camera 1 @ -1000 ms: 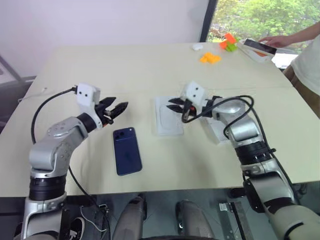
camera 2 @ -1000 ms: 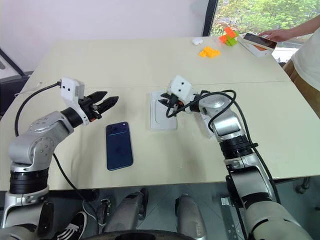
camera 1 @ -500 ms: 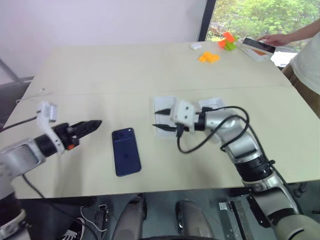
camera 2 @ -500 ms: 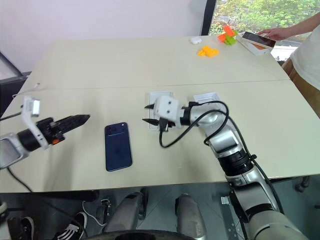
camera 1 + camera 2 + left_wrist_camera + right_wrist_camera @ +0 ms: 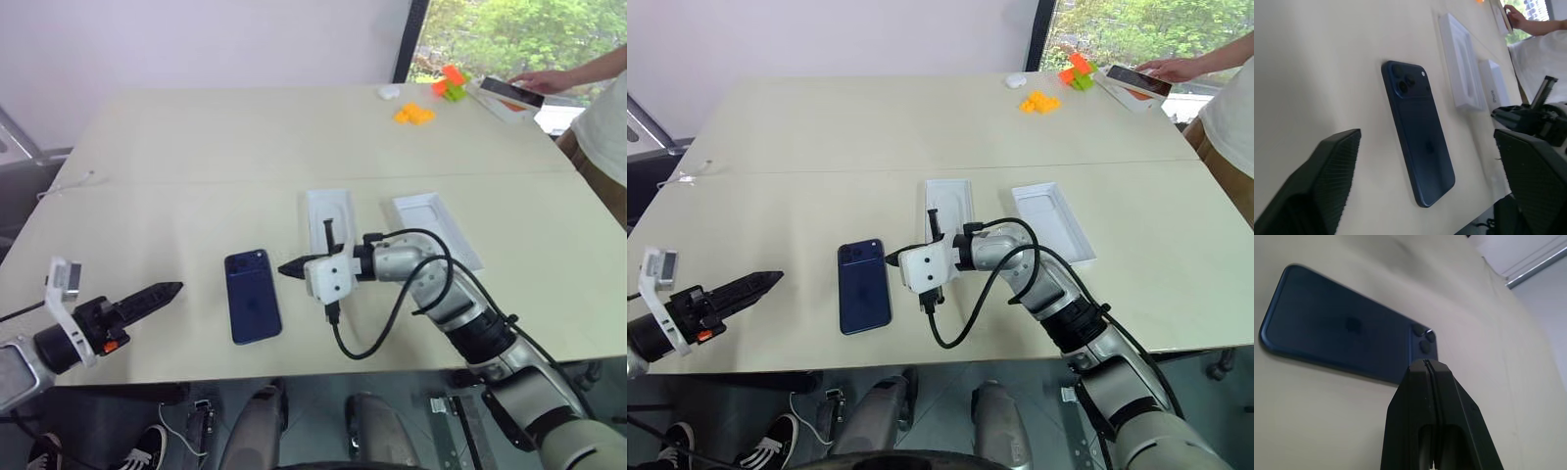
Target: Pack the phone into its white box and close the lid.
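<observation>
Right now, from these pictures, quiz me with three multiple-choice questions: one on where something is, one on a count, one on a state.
1. Where does the slim dark navy-blue smartphone lie?
A. on the bare table
B. inside a tray
C. in a gripper

2. How many shallow white trays lie beside the right arm?
A. one
B. two
C. four

3. How is the right gripper?
A. shut, empty
B. wide open
C. shut on the smartphone

Answers: 1 A, it rests flat between both grippers. 2 B, the near tray and the far tray. 3 A, its fingers meet with nothing between, short of the smartphone.
</observation>
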